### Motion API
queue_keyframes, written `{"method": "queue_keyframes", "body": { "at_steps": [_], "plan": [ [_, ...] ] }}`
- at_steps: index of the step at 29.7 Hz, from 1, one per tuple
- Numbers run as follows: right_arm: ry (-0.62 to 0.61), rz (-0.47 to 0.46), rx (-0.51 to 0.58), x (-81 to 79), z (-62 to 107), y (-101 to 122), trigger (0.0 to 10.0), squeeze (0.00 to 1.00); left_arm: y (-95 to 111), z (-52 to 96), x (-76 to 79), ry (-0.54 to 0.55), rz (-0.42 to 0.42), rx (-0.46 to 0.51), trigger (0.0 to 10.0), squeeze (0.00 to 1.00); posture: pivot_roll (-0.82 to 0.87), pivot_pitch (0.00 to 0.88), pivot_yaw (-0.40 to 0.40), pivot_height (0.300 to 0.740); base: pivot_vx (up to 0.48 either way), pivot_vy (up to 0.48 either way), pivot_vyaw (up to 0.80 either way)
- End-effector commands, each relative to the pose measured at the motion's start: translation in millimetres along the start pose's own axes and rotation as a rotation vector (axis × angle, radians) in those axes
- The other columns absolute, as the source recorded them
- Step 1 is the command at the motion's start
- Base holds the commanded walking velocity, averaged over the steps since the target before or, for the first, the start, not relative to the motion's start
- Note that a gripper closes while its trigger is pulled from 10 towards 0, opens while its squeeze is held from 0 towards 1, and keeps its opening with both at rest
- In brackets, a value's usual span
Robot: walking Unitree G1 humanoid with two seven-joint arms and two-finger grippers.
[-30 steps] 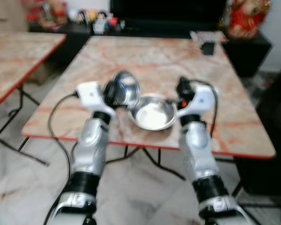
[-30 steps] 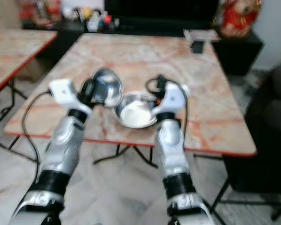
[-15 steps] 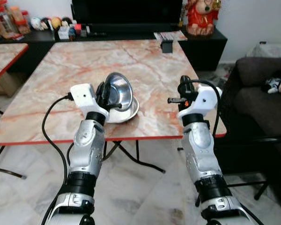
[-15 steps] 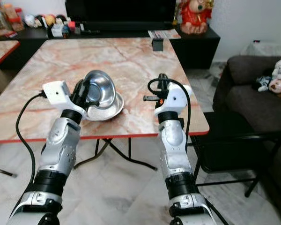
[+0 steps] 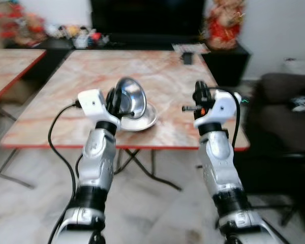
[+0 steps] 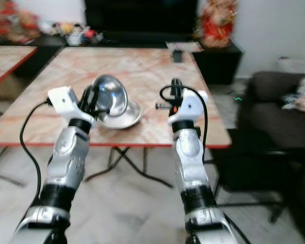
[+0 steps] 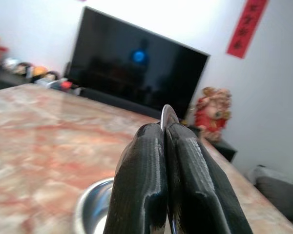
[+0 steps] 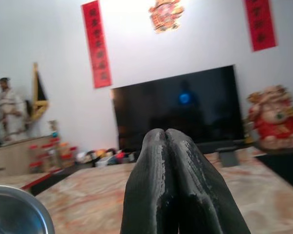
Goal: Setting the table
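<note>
Marble-pattern table (image 5: 157,66) with red edge ahead, slightly blurred in both eye views. Second similar table (image 5: 10,63) off to the robot's left. On the main table, near its front edge: shallow steel bowl (image 5: 145,118) resting flat. Second steel bowl (image 5: 129,97) raised above it, tilted on edge with its open side facing right, overlapping the flat one's left part in the eye views (touching or apart: cannot tell).

Left gripper (image 5: 115,101) clamped on the tilted bowl's rim; in the left wrist view both black fingers (image 7: 141,185) pressed together with a thin strip of the rim poking up between them. Flat bowl also seen below those fingers there, on the marble.

Right gripper (image 5: 199,95) held about level, pointing forward, over the table's front right part, well apart from both bowls, holding nothing. Right wrist view: fingers (image 8: 156,185) pressed fully together, nothing between them; curved steel rim at the low corner of that view (which of the two bowls: cannot tell).

Far end of table: small dark object (image 5: 187,59) and a flat printed sheet or booklet (image 5: 190,48). Behind: dark TV (image 8: 180,109) on low black cabinet (image 5: 142,40), red-gold figurine (image 5: 222,23), assorted small items (image 5: 76,34) along the cabinet. Red vertical banners (image 8: 96,44) on wall. Dark sofa (image 5: 284,109) to the robot's right. Light tiled floor (image 5: 157,208).
</note>
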State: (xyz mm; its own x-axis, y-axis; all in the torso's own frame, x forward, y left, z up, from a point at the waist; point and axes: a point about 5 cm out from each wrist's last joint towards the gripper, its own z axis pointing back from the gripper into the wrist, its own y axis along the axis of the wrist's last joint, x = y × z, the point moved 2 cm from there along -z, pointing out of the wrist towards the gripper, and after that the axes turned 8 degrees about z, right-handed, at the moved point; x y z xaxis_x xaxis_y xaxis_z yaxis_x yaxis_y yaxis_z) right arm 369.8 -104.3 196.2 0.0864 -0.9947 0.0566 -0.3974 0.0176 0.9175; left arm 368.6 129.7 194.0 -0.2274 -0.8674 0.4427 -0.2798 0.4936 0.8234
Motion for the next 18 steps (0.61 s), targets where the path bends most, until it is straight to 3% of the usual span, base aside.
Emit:
{"method": "queue_keyframes", "body": {
  "at_steps": [1, 18],
  "plan": [
    [0.009, -0.002, 0.006, -3.2, -2.7, 2.8, 10.0, 0.0, 9.7, -4.9, 3.5, -0.019, -0.012, 0.035, 10.0, 0.0, 0.0, 0.068, -0.017, 0.74, 0.349, 0.0, 0.0],
    [0.02, -0.017, 0.002, -5.3, -1.9, 1.7, 10.0, 0.0, 10.7, -3.6, 6.8, -0.031, -0.011, 0.042, 10.0, 0.0, 0.0, 0.079, -0.021, 0.74, 0.36, 0.0, 0.0]
  ]
}}
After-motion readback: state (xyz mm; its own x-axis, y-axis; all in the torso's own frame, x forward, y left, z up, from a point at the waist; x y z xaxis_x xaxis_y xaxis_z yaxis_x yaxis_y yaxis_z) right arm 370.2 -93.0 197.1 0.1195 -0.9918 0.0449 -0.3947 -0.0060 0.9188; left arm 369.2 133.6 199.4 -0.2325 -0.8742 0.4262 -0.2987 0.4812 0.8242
